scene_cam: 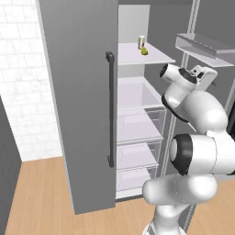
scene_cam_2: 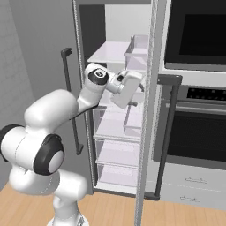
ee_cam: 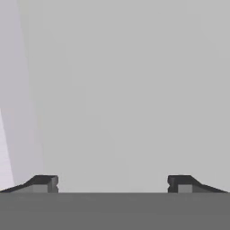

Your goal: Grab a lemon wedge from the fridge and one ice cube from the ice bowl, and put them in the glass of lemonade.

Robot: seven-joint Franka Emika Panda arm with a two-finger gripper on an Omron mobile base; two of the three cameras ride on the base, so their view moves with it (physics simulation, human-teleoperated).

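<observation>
The fridge point(scene_cam: 78, 92) stands with its right door swung open, showing white shelves and clear drawers point(scene_cam_2: 115, 128). On its upper shelf lies the lemon wedge point(scene_cam: 144, 51), small and yellow-green, right beside a cream-and-red can point(scene_cam: 141, 41). My gripper point(ee_cam: 112, 183) is open, its two dark fingertips point(ee_cam: 45, 183) wide apart with nothing between them, facing a plain grey surface. The white hand point(scene_cam_2: 127, 88) hangs at the fridge opening, below the wedge's shelf and to its right. The ice bowl, the ice cube and the glass of lemonade are out of view.
The open fridge door's edge point(scene_cam_2: 148, 110) and its clear door bins point(scene_cam: 202, 46) stand close to the right of the hand. Beyond it is a dark wall oven point(scene_cam_2: 198, 128) with a bar handle point(scene_cam_2: 170, 79). A white tiled wall point(scene_cam: 23, 92) lies left of the fridge.
</observation>
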